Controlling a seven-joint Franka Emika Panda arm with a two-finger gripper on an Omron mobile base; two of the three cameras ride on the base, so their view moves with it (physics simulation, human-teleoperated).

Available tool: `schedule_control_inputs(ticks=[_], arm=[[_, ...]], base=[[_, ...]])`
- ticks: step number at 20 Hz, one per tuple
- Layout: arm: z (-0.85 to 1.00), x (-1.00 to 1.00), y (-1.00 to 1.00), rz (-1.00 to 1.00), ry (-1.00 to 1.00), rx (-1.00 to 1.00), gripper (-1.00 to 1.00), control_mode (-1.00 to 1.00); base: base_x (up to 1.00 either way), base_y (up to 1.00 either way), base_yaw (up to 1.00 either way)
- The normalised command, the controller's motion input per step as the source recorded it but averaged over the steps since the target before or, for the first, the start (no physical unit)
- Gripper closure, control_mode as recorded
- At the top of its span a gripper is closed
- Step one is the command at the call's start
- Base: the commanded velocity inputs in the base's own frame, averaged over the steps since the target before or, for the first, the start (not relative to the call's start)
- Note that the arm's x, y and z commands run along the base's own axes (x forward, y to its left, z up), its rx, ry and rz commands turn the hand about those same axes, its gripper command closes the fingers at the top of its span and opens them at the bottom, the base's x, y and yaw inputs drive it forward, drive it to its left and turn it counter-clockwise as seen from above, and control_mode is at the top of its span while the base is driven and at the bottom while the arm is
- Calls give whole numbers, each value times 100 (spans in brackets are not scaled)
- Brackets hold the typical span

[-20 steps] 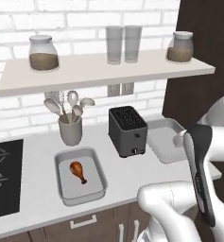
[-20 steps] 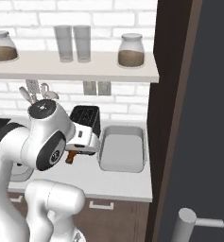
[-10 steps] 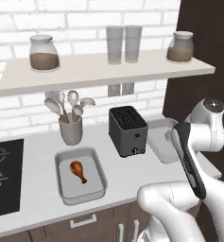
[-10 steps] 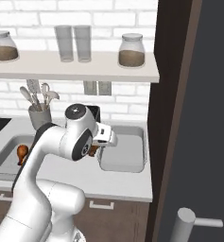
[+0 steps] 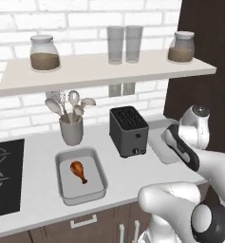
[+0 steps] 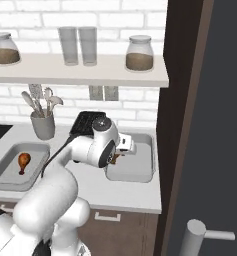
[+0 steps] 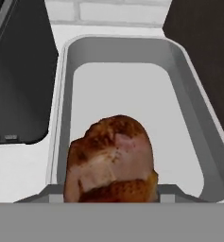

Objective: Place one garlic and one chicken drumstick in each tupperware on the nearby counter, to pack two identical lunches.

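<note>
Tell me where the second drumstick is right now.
The gripper holds the second drumstick over the near end of the right tupperware, just right of the black toaster.

I am viewing: chicken drumstick (image 7: 111, 158), hanging over tupperware (image 7: 193, 123); black toaster (image 7: 19, 71) sitting beside it.

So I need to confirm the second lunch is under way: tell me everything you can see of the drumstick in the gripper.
The chicken drumstick is reddish-brown and roasted-looking, with a paler pinkish patch on its rounded meaty end, which faces the hand camera. It hangs above the near end of the bare pale-grey tupperware beside the black toaster. In the right base view it shows as a brown bit under the gripper.
</note>
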Motion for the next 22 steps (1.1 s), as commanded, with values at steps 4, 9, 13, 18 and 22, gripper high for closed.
schedule_control_inputs(ticks=[4,9,13,18,22], arm=[[-47,82,-18,4,6,0,100,-100],[-45,83,-17,3,7,0,100,-100],[-36,72,-24,3,6,0,-100,-100],[-12,43,-21,4,2,1,-100,-100],[3,1,-8,3,0,0,-100,-100]], base=[[0,0,0],[0,0,0],[0,0,0],[0,0,0],[0,0,0]])
